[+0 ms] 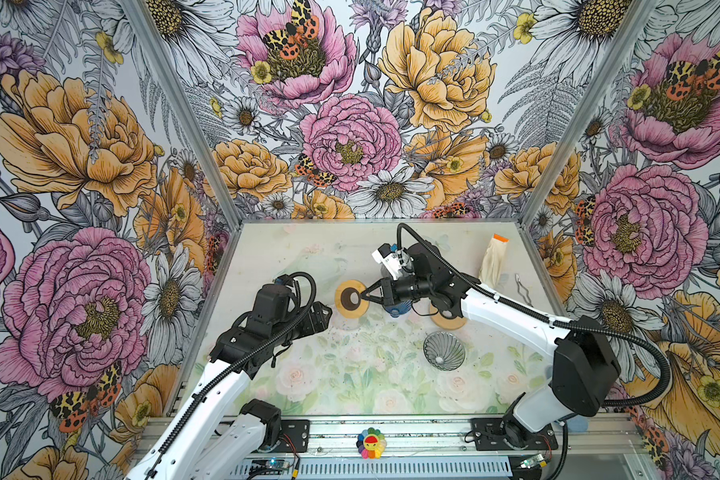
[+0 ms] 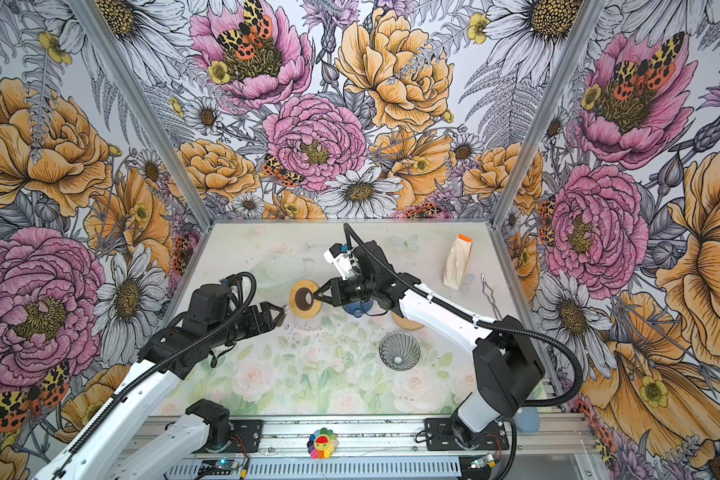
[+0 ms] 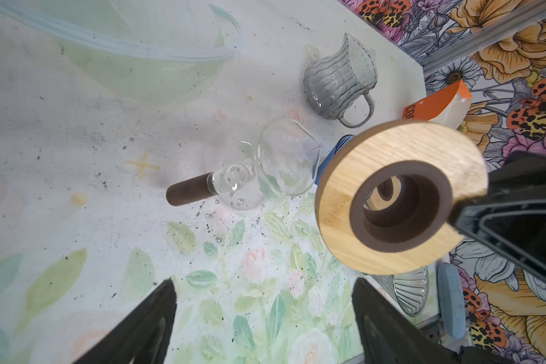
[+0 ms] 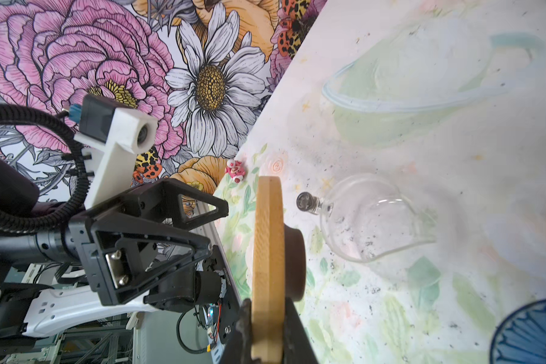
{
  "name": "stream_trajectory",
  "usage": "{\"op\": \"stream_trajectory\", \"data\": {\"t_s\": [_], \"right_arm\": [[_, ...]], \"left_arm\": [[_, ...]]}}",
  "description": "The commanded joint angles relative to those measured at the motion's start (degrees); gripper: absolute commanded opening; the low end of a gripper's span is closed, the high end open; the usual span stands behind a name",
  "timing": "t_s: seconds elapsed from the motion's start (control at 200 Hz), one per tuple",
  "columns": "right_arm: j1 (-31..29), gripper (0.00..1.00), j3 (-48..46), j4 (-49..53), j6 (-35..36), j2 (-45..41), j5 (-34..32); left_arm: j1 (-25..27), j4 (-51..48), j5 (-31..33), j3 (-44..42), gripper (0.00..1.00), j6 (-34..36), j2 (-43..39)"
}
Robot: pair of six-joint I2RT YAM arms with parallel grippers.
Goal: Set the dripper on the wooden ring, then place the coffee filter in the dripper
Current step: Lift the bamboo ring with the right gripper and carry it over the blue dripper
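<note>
Barely started: right end effector (image 1: 364,296) clamped on a round wooden ring (image 3: 401,148), left end effector (image 2: 282,316) empty, jaws apart. Orange-topped beige coffee filter pack (image 1: 494,259) sits untouched well behind the empty ribbed grey glass dripper (image 1: 444,351).

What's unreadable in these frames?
Both top views: blue dripper and second wooden ring mostly under the right arm.
Right wrist view: blue dripper cut off by the frame edge.
Left wrist view: filter packet label partly blocked by the held ring.
No view shows inside the packet.
</note>
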State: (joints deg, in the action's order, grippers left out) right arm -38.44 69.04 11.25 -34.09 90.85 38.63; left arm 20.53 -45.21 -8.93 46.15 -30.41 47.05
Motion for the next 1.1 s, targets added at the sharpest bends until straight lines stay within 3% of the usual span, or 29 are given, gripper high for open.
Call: {"op": "stream_trajectory", "data": {"t_s": [0.0,0.105,0.15,0.47,1.096], "right_arm": [[1.5,0.00,4.2,-1.5,-3.0,3.5,0.1],[2.3,0.00,6.5,-2.3,-6.0,7.1,1.8],[2.6,0.00,7.2,-2.7,-7.0,8.3,2.5],[4.6,0.00,6.0,-12.9,-15.6,13.9,8.3],[6.1,0.02,4.4,-13.6,-17.1,17.9,10.2]], "left_arm": [[-0.9,0.5,-1.0,3.0,0.91,7.1,1.7],[-1.8,1.1,-1.6,4.0,0.93,9.6,3.0],[-2.2,1.2,-1.0,4.1,0.99,10.0,3.5],[-3.4,2.5,-2.4,3.9,0.99,13.0,5.3],[-3.9,2.4,-2.3,3.3,0.99,13.6,6.6]]}}
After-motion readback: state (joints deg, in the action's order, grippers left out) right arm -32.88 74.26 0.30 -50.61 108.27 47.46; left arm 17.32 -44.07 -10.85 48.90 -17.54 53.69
